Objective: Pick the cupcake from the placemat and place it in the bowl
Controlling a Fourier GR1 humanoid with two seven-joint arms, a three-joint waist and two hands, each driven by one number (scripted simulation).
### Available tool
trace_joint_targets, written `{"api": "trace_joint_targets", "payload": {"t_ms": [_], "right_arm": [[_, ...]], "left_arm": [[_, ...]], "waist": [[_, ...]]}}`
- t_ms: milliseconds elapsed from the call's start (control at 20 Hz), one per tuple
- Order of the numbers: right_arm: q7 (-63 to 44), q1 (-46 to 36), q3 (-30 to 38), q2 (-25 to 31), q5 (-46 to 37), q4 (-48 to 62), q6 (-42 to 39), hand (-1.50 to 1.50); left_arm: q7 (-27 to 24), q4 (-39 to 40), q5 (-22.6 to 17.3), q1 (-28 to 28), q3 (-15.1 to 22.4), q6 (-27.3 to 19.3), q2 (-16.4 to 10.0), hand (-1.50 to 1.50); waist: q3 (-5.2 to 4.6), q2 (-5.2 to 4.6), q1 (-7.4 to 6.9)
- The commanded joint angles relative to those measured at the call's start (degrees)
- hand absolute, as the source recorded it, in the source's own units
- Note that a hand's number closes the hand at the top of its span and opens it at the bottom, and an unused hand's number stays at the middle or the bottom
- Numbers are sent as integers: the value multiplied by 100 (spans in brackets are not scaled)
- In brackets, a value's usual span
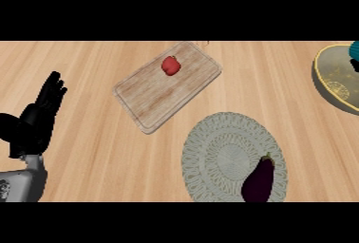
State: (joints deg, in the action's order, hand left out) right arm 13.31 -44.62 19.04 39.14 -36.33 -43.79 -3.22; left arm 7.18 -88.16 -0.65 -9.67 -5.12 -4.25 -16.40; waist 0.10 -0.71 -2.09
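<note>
We look down on the worktop (91, 137), and our left hand (38, 118) stands at the near left edge. Its fingers are straight and point up, released, holding nothing: it is resting.

Out to its right and a little further from us lies the wooden cutting board (157, 99), set at a slant, with a small red fruit (170, 65) near its far end. Further right of that hand, and nearer to us, is the round woven placemat (224, 156). Here is the thing: the mat carries nothing for us to pick, only a dark eggplant (259, 180) on its near right part.

Far across from the left hand, cut by the right edge, sits the bowl (324, 71), grey with a yellow rim. Over its far side we catch a teal patch, which we take for the cupcake (354, 49). Just below it is a black sliver that we take for our right hand (355, 64). So little of that hand shows that we cannot tell whether it is grasping or released.

By our reading the pick is done and we are in the placing step, right at the bowl. The next move calls for bringing the cupcake inside the rim and low over the bowl's floor. Then it is a matter of letting go and lifting clear without nudging the bowl.
</note>
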Motion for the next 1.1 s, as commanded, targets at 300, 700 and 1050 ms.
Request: {"api": "trace_joint_targets", "payload": {"t_ms": [300, 700, 1050], "right_arm": [[-45, -460, -402, 495, -949, 2274, 204, 150], [1131, -749, 69, 798, -474, 3099, -535, -150], [1302, -1039, 1776, 953, 1257, 3489, -1243, -150]], "left_arm": [[-29, -2, -17, -98, 40, 78, 82, 0], [-40, 10, -38, -150, -37, 184, -30, 0], [-11, -63, 71, 23, 28, 36, 84, 0]], "waist": [[5, -98, -166], [24, -94, -202], [38, -49, -113]]}}
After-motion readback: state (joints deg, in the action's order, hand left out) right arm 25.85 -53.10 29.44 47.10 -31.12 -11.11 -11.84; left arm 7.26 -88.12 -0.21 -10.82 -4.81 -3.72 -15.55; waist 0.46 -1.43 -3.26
